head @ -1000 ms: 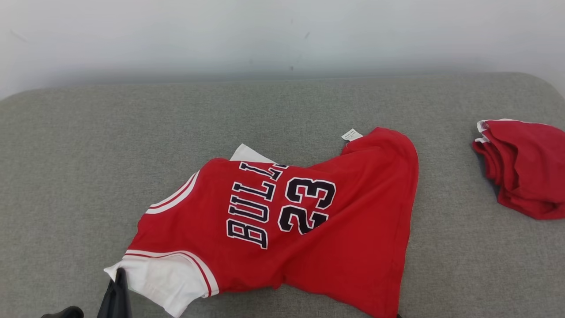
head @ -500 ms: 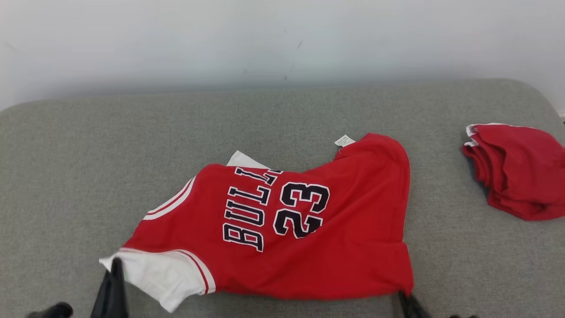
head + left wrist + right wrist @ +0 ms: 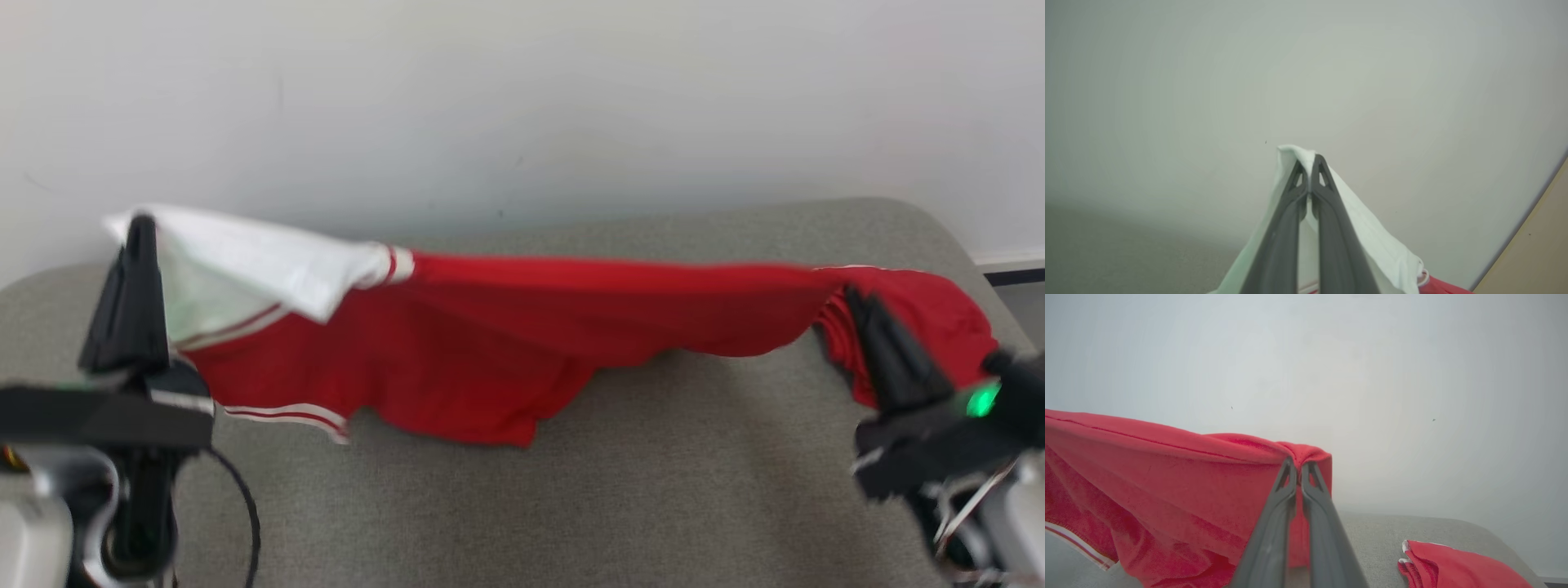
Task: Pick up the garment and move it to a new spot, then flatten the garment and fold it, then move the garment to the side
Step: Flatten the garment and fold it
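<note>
**Jersey held up at both ends**

Holding red jersey (image 3: 531, 343) stretched between both tools, above grey surface (image 3: 653, 490), with top edge near taut and approx level, left end a bit higher in head view. Pinching white sleeve (image 3: 245, 253) tip w/ left tool (image 3: 140, 224): fingers fully together on fabric, no gap btwn them in left wrist view. Pinching red corner w/ right tool (image 3: 853, 296): same, fully closed, cloth bunched over fingertips in right wrist view. Pointing both tools upward, toward pale wall (image 3: 522, 98). Letting mid-body sag below top edge in a loose belly; can't tell whether lowest fold touches surface or hangs just clear. Showing red/white trim (image 3: 277, 412) at lower left, just beside left tool's base. Seeing 2nd red pile (image 3: 1453, 567) on surface at far right: behind right tool in head view, low right and apart from jersey in right wrist view. Showing green LED (image 3: 982, 400) lit on right wrist. Head view soft/blurred, so no fine fabric detail readable there.
</note>
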{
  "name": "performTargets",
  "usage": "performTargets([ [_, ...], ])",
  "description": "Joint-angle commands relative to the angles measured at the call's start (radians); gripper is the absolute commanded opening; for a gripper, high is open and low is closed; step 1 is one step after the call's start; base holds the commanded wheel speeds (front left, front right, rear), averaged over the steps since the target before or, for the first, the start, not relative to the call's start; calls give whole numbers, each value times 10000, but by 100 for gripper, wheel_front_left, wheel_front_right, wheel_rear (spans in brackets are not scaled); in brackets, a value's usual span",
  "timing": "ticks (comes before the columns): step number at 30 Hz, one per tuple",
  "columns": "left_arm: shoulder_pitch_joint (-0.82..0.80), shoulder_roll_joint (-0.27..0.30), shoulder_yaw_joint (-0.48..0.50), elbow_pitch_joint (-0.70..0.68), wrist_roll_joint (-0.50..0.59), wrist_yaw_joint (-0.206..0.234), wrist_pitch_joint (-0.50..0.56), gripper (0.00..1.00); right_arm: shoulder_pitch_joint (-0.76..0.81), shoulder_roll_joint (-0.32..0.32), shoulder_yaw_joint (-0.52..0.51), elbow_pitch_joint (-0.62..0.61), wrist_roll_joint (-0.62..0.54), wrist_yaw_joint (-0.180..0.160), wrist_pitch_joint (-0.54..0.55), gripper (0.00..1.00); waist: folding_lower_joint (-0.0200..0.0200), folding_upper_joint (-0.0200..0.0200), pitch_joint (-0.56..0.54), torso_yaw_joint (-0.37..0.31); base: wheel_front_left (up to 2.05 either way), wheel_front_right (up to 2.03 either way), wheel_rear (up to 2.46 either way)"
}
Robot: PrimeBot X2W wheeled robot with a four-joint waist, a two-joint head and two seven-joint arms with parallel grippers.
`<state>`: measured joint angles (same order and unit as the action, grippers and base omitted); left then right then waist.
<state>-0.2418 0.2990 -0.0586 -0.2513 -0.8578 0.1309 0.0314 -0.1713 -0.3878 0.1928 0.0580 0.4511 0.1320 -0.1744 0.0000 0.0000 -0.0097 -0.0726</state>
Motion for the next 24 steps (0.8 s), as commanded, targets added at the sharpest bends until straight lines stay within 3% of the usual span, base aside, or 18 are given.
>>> performTargets([
  [1,-745,111,36,197,-250,-107,260,0,-619,-429,-32,-87,603,-29,469,0,0,0,-335,-123,0,0,0],
  [15,-4505,983,-88,1810,-749,-458,1831,0,-4809,-1954,-123,77,5602,-28,5160,0,0,0,-942,-106,0,0,0],
  [24,-5912,1031,-369,2394,-963,-538,2468,0,-6004,-3041,470,219,6478,-28,6224,0,0,0,-1095,-65,0,0,0],
])
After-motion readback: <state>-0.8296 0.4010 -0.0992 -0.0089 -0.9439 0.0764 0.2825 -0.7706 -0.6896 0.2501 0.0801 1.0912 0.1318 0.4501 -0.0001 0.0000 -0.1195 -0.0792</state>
